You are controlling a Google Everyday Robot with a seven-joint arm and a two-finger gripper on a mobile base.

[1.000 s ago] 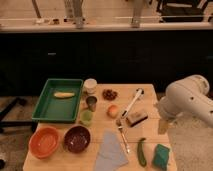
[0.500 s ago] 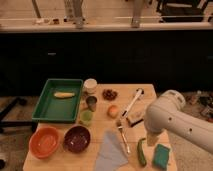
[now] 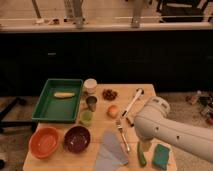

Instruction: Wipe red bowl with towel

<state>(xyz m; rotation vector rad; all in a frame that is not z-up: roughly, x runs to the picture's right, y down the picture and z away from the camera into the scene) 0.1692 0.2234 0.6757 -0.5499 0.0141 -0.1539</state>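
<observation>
The red bowl (image 3: 44, 141) sits at the front left corner of the wooden table (image 3: 70, 162). The grey towel (image 3: 111, 152) lies flat at the front middle, right of a dark maroon bowl (image 3: 76, 138). My white arm (image 3: 160, 127) reaches in from the right over the table's front right part. My gripper (image 3: 145, 145) hangs low under the arm, just right of the towel and above a green cucumber (image 3: 141, 157). It is mostly hidden by the arm. It is far from the red bowl.
A green tray (image 3: 50, 112) holds a banana (image 3: 64, 94) at the back left. A white cup (image 3: 90, 85), metal cup (image 3: 91, 103), green cup (image 3: 86, 117), orange fruit (image 3: 113, 111), fork (image 3: 121, 136), white brush (image 3: 133, 101), bunch of dark red grapes and green sponge (image 3: 161, 156) crowd the middle and right.
My arm has swung from the table's right edge leftward and forward, lowering over the front right part toward the towel. The objects on the table have not moved.
</observation>
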